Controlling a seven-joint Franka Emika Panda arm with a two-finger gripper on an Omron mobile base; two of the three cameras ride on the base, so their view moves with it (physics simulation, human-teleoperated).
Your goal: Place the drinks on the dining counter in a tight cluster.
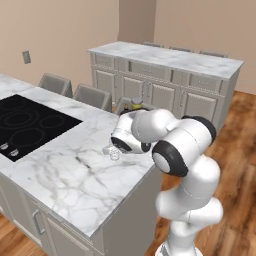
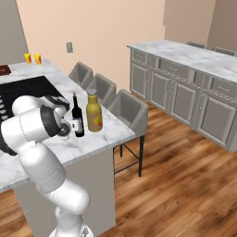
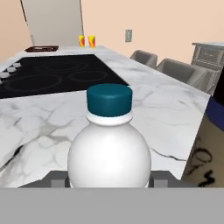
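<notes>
**Water bottle set down by its friends**

Your claw [image 3: 109, 181] sits close around the small water bottle [image 3: 109, 148], which stands on the dining counter [image 1: 75, 175]. You put it just beside the wine bottle [image 2: 77, 115] and the yellow bottle [image 2: 94, 112] so all three huddle together.

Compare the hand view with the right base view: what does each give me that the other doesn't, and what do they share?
Hand view: the water bottle close up, dark teal cap, between the tips of the gripper; I cannot tell if it is clamped.
Right base view: the wine bottle and the amber bottle at full height, upright side by side near the counter's end, plus the wood floor.
Both: the dining counter, black cooktop, grey stools, yellow cups.
</notes>
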